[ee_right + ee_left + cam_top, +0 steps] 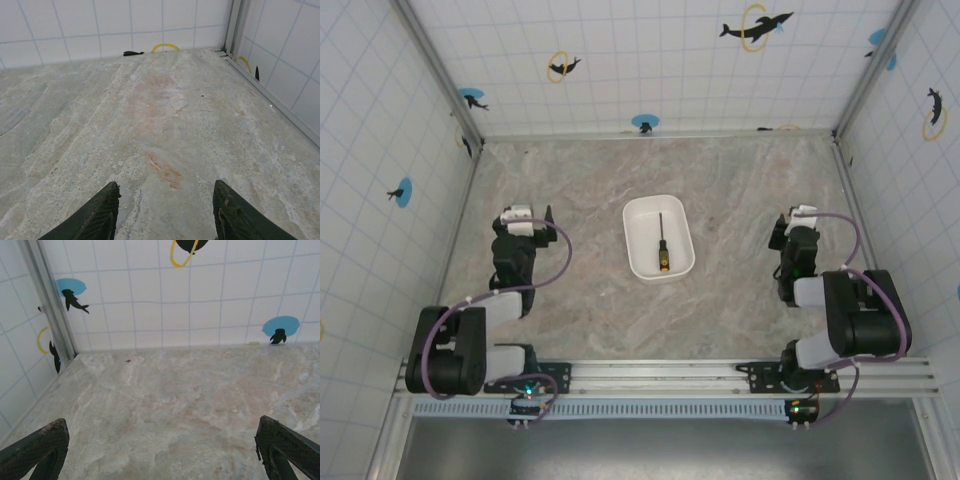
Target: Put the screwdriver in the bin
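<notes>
White plastic in the middle of the marbled desk (740,190): that's the bin (642,222), and we can see the screwdriver (661,243) lying inside it. From the top view it lies flat on the bin floor, with the thin dark shaft pointing to twelve o'clock and the yellow-and-black handle down at six. It sits a touch toward the three o'clock wall. No part of it hangs over the rim, as far as we can tell.

So where are the arms? The left claw (527,212) is out at nine o'clock from the bin, well apart from it. On its wrist view the left claw (161,440) is spread wide, with nothing but bare desk between the dark fingers (42,445). At three o'clock, the right claw (798,215) is also well clear of the bin. Its own camera shows the right claw (166,200) parted too, fingers (102,212) empty over the stone pattern.

We'd call the job done by the look of it: the tool is in the container, and neither claw is holding or touching anything. We see nothing left to do, except perhaps parking the arms.
</notes>
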{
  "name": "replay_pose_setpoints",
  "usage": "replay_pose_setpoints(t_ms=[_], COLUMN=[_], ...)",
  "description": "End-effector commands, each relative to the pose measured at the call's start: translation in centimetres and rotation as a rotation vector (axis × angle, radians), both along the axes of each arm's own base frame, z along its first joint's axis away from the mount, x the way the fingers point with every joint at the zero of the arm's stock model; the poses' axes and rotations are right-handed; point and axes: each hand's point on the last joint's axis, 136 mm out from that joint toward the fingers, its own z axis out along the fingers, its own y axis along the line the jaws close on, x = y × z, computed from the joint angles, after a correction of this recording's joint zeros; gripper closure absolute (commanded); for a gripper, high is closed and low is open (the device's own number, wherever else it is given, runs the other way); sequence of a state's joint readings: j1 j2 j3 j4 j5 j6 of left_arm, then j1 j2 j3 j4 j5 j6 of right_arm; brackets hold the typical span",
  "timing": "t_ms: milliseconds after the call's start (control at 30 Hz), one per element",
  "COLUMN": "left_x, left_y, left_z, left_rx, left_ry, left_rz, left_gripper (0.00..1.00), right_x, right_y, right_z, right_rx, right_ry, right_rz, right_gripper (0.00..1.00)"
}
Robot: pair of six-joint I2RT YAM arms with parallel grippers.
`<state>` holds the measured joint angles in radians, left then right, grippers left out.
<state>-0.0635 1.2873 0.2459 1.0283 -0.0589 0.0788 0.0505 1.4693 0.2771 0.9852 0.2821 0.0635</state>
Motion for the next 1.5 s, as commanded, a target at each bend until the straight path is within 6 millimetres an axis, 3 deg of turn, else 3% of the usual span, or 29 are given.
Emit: replay_pose_setpoints(t_ms=[0,167,333,667,800,1467], left_x=[-0.2,0.8,1.3,1.3,1.3,1.3], left_y=[0.9,1.5,1.7,1.7,1.8,1.8], left_z=[-1.3,-3.4,-3.9,-4.0,-4.0,-4.0], left_rx=[0.002,-0.002,-0.040,-0.038,-0.038,-0.036], left_ry=[-0.004,0.038,0.065,0.065,0.065,0.065], left_rz=[0.044,0.080,0.035,0.037,0.040,0.040], left_gripper=[0.03,0.03,0.03,0.02,0.02,0.02], right_x=[0.7,0.7,0.7,0.9,0.9,0.9], right_y=[-0.3,-0.3,-0.4,-0.7,-0.7,-0.7], right_z=[1.9,2.0,2.0,1.8,1.8,1.8], right_rx=[0.004,0.004,0.003,0.006,0.009,0.009], right_ry=[-0.071,-0.074,-0.073,-0.060,-0.059,-0.059], right_rz=[-0.012,-0.019,-0.022,-0.041,-0.039,-0.039], right_gripper=[0.48,0.47,0.45,0.17,0.00,0.01])
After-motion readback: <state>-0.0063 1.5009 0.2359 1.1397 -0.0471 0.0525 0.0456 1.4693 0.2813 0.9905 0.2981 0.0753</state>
